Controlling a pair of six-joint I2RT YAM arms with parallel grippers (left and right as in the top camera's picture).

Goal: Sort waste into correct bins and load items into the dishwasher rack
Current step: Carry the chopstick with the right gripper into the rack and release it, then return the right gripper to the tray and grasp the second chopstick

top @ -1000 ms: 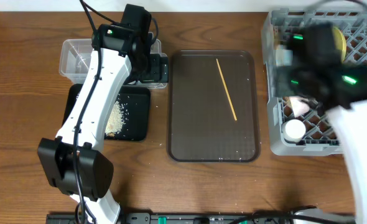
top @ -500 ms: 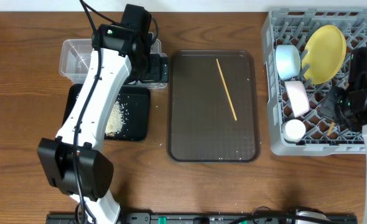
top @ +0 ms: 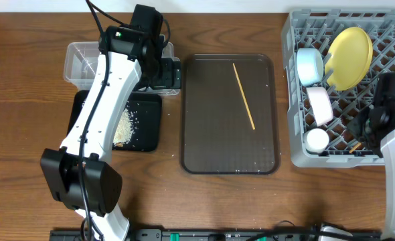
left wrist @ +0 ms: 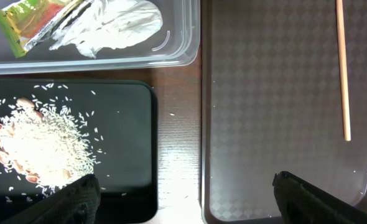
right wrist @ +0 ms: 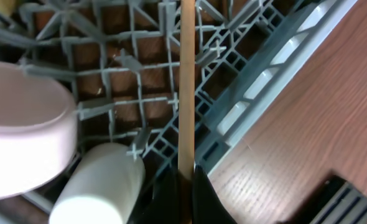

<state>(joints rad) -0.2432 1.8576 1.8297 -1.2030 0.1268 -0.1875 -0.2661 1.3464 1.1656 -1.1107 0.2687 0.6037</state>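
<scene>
My right gripper (top: pixel 359 137) is shut on a wooden chopstick (right wrist: pixel 186 81) and holds it over the front right part of the grey dishwasher rack (top: pixel 293 40). The rack holds the yellow plate (top: pixel 350 48), light blue bowl (top: pixel 310 65), white bowl (top: pixel 320 106) and white cup (top: pixel 316 139). The second chopstick (top: pixel 244 96) lies on the brown serving tray (top: pixel 204 134). My left gripper (left wrist: pixel 186 199) is open and empty above the gap between the black tray (top: pixel 147 134) and the serving tray. The clear tub (left wrist: pixel 183 37) holds the wrapper (left wrist: pixel 37 18) and white paper (left wrist: pixel 118 25). Rice scraps (left wrist: pixel 34 143) lie in the black tray.
In the right wrist view the cup (right wrist: pixel 99 186) and white bowl (right wrist: pixel 22 124) sit close left of the held chopstick, with the rack's front wall (right wrist: pixel 258 93) on its right. Bare wooden table (top: pixel 23 154) surrounds the trays.
My right arm has swung from over the rack's left side to its front right corner, still carrying the chopstick. The left arm has not moved.
</scene>
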